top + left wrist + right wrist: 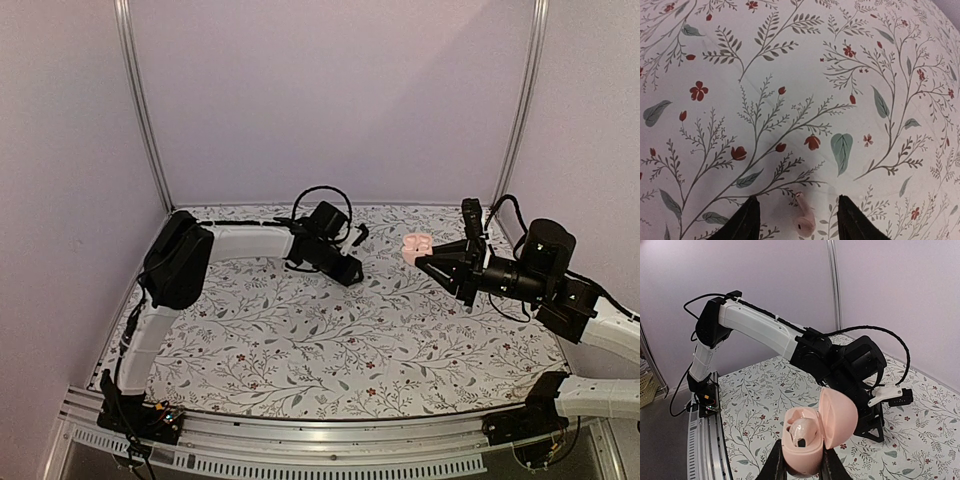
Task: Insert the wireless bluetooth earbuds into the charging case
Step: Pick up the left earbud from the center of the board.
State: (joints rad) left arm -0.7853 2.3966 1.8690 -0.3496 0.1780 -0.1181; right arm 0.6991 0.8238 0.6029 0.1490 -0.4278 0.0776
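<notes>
We note the table cover (pixel 790 65) as off-white, printed with grey-green leaves, thin grey stems and red flowers. The earbud (pixel 805 222) is pale pink. The charging case (pixel 839 412) is pale pink with a dark spot inside. The left arm (pixel 760 330) is white with black joints; the walls (pixel 330 100), pale lilac.

Two arms, the left arm (pixel 240 240) and the right arm (pixel 610 335), are sharing one flowered table (pixel 300 350) and carrying two grippers, the left gripper (pixel 797 202) and the right gripper (pixel 802 460), with one case (pixel 812 430) showing toward two o'clock and one loose earbud (pixel 804 220) toward twelve.
</notes>
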